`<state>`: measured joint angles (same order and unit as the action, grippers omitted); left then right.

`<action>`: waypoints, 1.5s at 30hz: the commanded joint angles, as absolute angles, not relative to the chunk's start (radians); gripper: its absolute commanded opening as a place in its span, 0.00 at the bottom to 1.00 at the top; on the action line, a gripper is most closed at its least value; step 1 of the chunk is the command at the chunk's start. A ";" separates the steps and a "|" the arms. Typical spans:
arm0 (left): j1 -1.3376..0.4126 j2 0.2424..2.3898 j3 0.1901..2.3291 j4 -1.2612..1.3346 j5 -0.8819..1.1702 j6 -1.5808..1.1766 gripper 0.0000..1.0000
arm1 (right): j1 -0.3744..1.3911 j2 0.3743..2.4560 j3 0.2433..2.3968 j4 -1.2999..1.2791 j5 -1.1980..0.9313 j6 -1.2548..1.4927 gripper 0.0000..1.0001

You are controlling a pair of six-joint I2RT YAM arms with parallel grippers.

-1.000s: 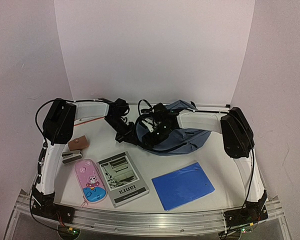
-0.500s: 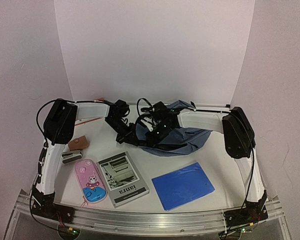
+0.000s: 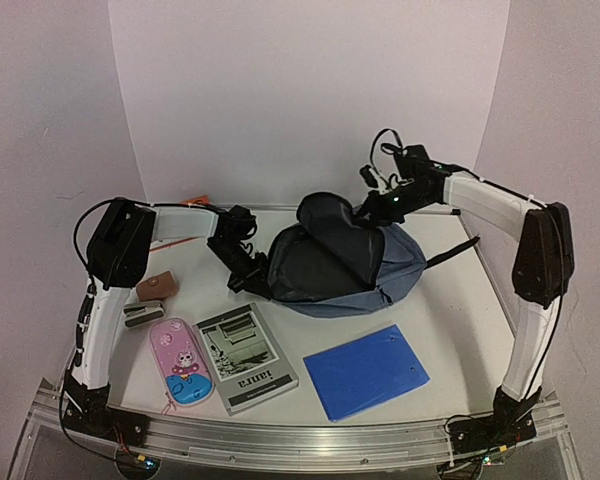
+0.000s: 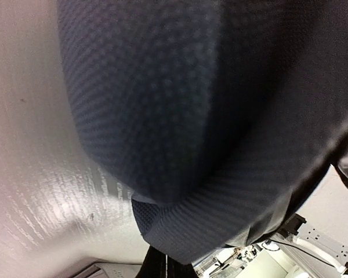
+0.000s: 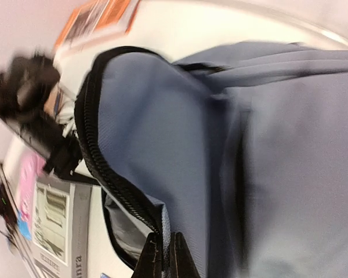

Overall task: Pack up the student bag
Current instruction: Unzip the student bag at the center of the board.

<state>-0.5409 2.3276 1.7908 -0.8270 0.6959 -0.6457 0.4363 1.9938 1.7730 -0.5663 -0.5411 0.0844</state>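
The student bag (image 3: 398, 266) lies mid-table, slate-blue, with its dark front panel pulled upright. My right gripper (image 3: 368, 210) hangs above the bag's back and is shut on the zipper rim. In the right wrist view the fingers (image 5: 154, 258) pinch the blue fabric beside the black zipper (image 5: 104, 168), and the student bag (image 5: 180, 133) fills the middle and right of the frame. My left gripper (image 3: 258, 288) sits low at the bag's left edge, shut. In the left wrist view the bag's dark mesh fabric (image 4: 191, 116) covers the tips of the closed left gripper (image 4: 164, 267).
In front of the bag lie a bright-blue folder (image 3: 366, 371), a grey book (image 3: 246, 357) and a pink pencil case (image 3: 180, 363). A brown pouch (image 3: 156, 286) and a small grey object (image 3: 143, 315) sit at the left. An orange item (image 3: 194, 200) lies at the back.
The right gripper closed on the bag's zipper rim and rose up toward the back right, pulling the bag's front upright. The left gripper stayed at the bag's left edge.
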 commanded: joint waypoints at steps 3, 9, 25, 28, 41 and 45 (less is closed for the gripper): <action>-0.521 2.335 1.782 -0.911 0.626 -0.585 0.00 | 0.226 1.891 1.690 -0.582 -0.596 0.199 0.00; -0.520 2.329 1.766 -0.903 0.632 -0.576 0.00 | 0.027 1.972 1.529 -0.567 -0.470 0.242 0.00; -0.583 2.328 1.904 -0.944 0.671 -0.504 0.05 | 0.069 2.138 1.497 -0.530 -0.401 0.155 0.17; -0.582 2.328 1.943 -0.967 0.657 -0.507 0.21 | 0.074 2.141 1.523 -0.546 -0.361 0.139 0.47; -0.494 2.237 1.988 -0.979 0.659 -0.546 0.68 | 0.075 2.017 1.657 -0.676 -0.309 0.034 0.93; -0.464 2.224 1.997 -0.980 0.661 -0.545 0.70 | 0.075 1.994 1.706 -0.680 -0.297 0.010 0.98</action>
<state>-0.4962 2.3170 1.9793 -0.9929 0.6540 -0.5389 0.0830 2.0849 1.6277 -0.6506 -0.3479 0.0556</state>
